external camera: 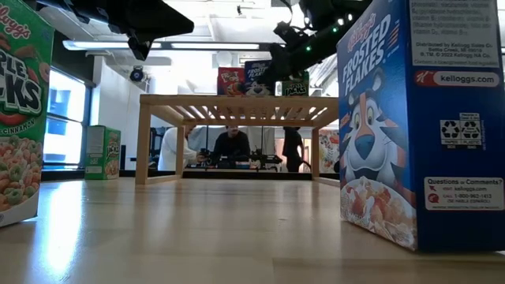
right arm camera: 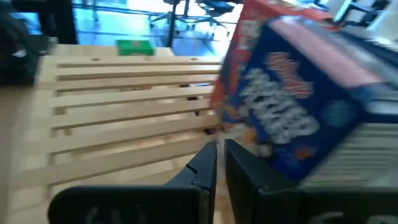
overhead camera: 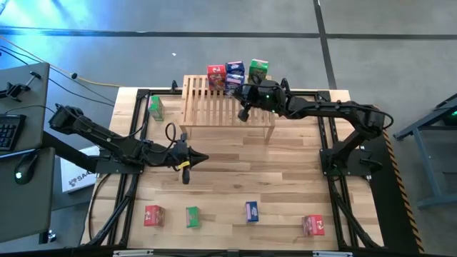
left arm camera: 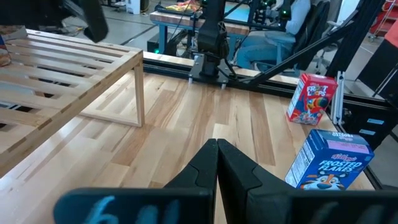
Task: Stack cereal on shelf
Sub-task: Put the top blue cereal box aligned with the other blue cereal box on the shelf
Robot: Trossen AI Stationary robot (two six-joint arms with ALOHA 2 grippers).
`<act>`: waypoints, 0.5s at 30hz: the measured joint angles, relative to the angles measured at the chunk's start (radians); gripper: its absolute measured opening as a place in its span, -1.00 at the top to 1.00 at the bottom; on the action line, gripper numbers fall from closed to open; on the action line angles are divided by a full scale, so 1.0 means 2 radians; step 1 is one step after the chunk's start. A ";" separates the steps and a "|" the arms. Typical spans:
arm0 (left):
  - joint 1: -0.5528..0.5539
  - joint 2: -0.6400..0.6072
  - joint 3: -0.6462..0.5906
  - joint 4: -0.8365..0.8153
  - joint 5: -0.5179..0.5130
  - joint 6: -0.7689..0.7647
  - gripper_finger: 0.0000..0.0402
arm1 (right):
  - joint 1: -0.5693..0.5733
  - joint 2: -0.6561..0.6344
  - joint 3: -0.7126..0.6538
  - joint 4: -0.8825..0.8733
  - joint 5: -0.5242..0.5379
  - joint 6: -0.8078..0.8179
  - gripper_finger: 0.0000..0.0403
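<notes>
4 cereal boxes [overhead camera: 235, 74] stand at the shelf's [overhead camera: 214, 107] far edge, 5 more wait on the bench [overhead camera: 235, 168]. The right pincer [overhead camera: 244, 113], closed and empty, hovers over the slats beside them; it should lift clear without nudging the blue boxes [right arm camera: 298, 106]. The left pincer [overhead camera: 203, 158], closed and empty, waits mid-bench.

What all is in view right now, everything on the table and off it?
shelf: one, light wood slats, far middle of the table.
cereal on shelf: four, red, two blue, green, along its far edge.
cereal beside shelf: one, green, on the table at the left arm's side.
cereal at near edge: four, red, green, blue, red, in a row.
table: one, light wood planks.
people: dark clothing, in the room behind the table, seen under the shelf in the low view.
left gripper: dark, fingers shut, empty, above mid table.
right gripper: dark, fingers shut, empty, over the shelf by the blue boxes.
</notes>
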 joint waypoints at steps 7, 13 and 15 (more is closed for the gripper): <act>-0.001 0.000 0.000 0.000 0.000 -0.004 1.00 | -0.006 -0.001 0.000 0.004 0.027 0.008 0.90; -0.001 0.000 0.000 0.000 0.000 -0.004 1.00 | -0.007 -0.001 0.000 0.006 0.028 0.009 0.90; -0.001 0.000 0.000 0.000 0.000 -0.004 1.00 | -0.007 -0.001 0.000 0.009 0.028 0.009 0.90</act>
